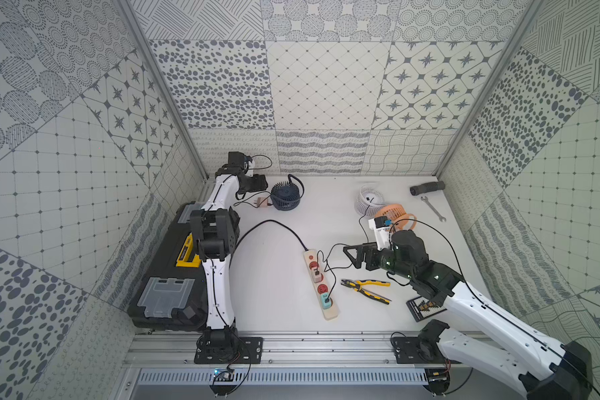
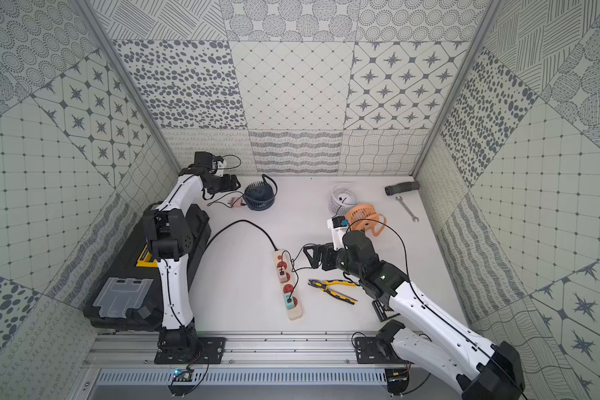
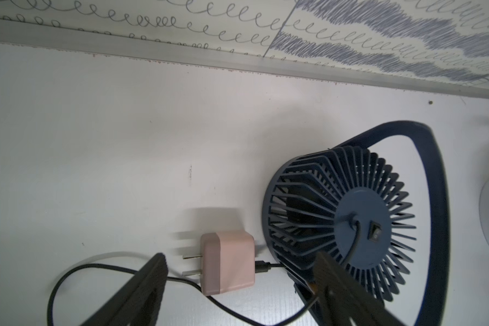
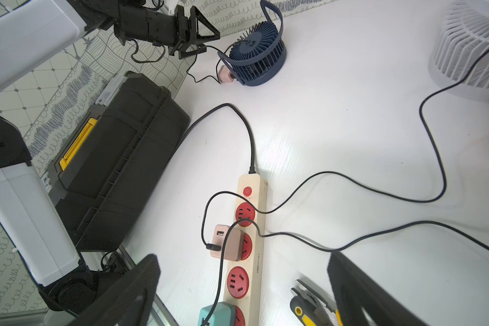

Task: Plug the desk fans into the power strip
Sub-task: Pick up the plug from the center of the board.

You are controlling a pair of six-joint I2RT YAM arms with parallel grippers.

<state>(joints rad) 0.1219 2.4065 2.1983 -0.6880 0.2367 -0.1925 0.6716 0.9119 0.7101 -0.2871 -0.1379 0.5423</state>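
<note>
We find the power strip [image 1: 329, 313] lying flat near the middle of the white surface [image 1: 278, 298]. Its switch end points toward the back wall, and its black cord [image 4: 251, 146] curves off toward the toolbox [image 1: 160, 266]. The right tool [image 4: 242, 256] hangs near the switch end, above the surface and clear of the strip. Its fingers are spread wide and grasp nothing (in the right wrist view the strip runs between them, underneath). A pink adapter [image 4: 232, 245] sits in the second socket from the switch and a teal adapter [image 4: 216, 313] sits in the last; the other two sockets are free. The left tool [image 3: 240, 256] is well apart from the strip, in the far left corner, and is likewise released. In the left wrist view a loose pink plug [image 3: 229, 261] shows between its fingers, lying on the surface just beside the navy fan [image 1: 286, 197] with its prongs bare.
</note>
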